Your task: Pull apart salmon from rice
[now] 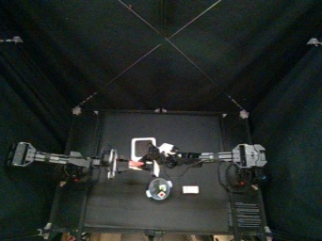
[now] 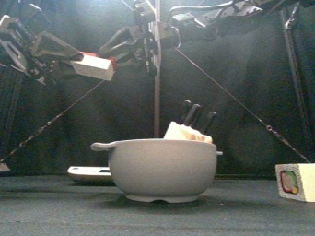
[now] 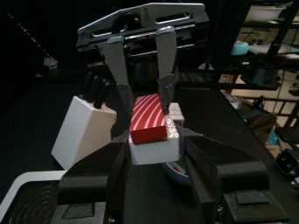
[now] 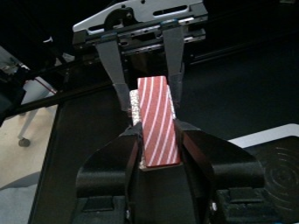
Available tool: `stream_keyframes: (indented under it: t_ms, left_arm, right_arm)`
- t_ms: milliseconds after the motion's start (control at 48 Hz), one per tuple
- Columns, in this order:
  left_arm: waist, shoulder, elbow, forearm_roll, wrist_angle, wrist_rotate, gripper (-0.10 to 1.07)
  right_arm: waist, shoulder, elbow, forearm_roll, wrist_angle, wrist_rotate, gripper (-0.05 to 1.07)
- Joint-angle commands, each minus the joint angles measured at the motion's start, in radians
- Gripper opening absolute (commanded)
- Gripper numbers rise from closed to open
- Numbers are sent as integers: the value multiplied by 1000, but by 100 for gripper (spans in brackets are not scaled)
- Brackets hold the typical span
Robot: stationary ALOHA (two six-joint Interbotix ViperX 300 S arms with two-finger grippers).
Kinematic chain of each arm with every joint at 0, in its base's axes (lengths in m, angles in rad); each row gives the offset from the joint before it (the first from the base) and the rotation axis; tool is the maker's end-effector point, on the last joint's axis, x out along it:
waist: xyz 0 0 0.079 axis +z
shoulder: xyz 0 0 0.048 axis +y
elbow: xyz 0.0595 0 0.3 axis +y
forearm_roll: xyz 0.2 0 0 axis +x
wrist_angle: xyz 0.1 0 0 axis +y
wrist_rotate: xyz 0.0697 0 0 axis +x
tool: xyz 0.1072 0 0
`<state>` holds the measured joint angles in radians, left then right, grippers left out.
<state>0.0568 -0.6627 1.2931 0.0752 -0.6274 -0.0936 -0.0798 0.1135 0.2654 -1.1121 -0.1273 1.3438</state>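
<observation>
**Both arms gripping the sushi piece in mid-air**

I am watching both arms meeting above the table's middle, left of centre. The left gripper (image 3: pixel 149 144) is pinching the rice (image 3: pixel 152 150), the white block at the bottom of the piece, between its two jaws. The right gripper (image 4: pixel 158 144) is pinching the salmon (image 4: pixel 156 118), the red slab with white stripes, along its length. In the left wrist view the salmon (image 3: pixel 152 118) is sitting on top of the rice, and the two are touching; I am seeing no gap between them.

In the front view the piece (image 2: pixel 91 65) is hanging high at the upper left, well above the table, with the arms crowding around it.

Lower down, a grey bowl (image 2: pixel 160 171) with side handles is standing near the front edge, with a pale wedge and dark sticks behind it. A flat tray (image 2: pixel 87 172) is lying behind it on the left. A small white cube (image 2: pixel 293 181) is resting at the near right.
</observation>
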Motion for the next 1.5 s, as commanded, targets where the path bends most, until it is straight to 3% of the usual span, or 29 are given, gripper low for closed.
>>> stream_keyframes:
  t_ms: [0,646,1083,1479]
  left_arm:
    - [6,2,-17,-2,-5,2,56]
    - [63,-9,15,-2,-6,2,56]
    - [155,12,43,-9,-6,3,56]
    - [179,25,52,-11,-5,5,56]
  right_arm:
    - [-2,-20,-21,5,-3,0,63]
    - [2,-153,140,34,-3,2,63]
    - [21,-388,368,97,-5,2,63]
    - [15,-426,417,118,-5,0,62]
